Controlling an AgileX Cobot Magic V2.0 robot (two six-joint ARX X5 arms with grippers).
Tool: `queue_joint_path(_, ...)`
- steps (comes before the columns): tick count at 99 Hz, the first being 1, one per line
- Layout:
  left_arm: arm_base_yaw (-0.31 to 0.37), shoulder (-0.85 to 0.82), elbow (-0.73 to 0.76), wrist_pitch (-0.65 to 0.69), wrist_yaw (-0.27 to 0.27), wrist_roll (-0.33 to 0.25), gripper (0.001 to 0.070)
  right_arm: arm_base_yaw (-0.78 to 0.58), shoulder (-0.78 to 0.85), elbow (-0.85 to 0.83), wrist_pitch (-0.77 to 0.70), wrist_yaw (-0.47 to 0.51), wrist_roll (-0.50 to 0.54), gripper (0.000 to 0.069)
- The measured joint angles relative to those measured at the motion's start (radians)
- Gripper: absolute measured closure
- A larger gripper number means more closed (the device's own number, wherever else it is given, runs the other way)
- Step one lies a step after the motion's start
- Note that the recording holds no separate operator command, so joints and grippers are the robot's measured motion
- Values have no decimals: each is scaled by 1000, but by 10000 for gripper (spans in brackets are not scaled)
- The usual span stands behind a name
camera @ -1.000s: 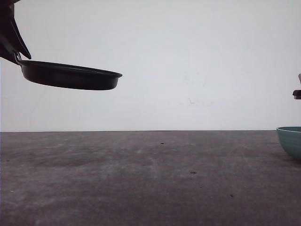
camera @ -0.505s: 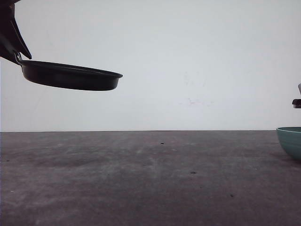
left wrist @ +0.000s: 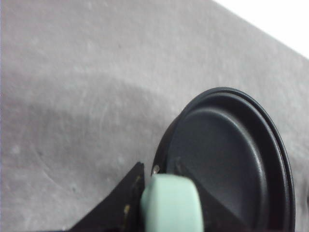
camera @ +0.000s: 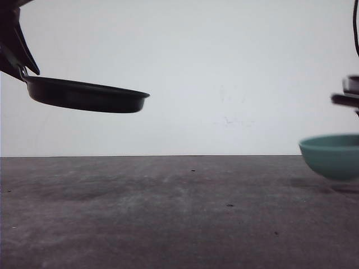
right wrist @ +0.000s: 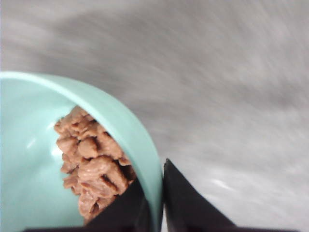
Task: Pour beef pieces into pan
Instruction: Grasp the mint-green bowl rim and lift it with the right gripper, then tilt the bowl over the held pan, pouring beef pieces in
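Observation:
The black pan (camera: 84,96) hangs level in the air at the upper left, above the table. My left gripper (left wrist: 169,205) is shut on its mint-green handle (left wrist: 171,203), and the pan's inside (left wrist: 227,164) is bare. At the far right the teal bowl (camera: 331,156) hovers just off the table. My right gripper (right wrist: 154,203) is shut on the bowl's rim (right wrist: 140,145), one finger inside and one outside. The beef pieces (right wrist: 91,162) lie heaped in the bowl against that inner finger.
The grey table (camera: 179,213) stretches between pan and bowl, with a white wall (camera: 224,67) behind it. Part of the right arm (camera: 346,95) shows above the bowl at the frame edge.
The bowl has risen off the table and moved left into view with the right gripper. The pan has drifted slightly right and down.

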Motion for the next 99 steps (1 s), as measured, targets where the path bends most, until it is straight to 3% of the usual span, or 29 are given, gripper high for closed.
queue_joint_path(15,-39,16,0,0,11,0,655,48,-90,0,35,-10,19,677)
queue_joint_path(32,-87,35,0,5,21,0,655,122,-172,18,32,-89,59,677)
queue_joint_path(64,-158,146,0,40,32,-14,655,413,-261,61,60,-109,172,677)
queue_joint_path(77,-166,211,0,43,97,-51,655,520,-260,63,88,-84,210,677)
queue_joint_path(87,-167,254,0,50,161,-89,655,579,-261,63,110,-12,224,677)
queue_joint_path(99,-167,273,0,61,201,-123,655,636,-261,63,158,62,231,677)
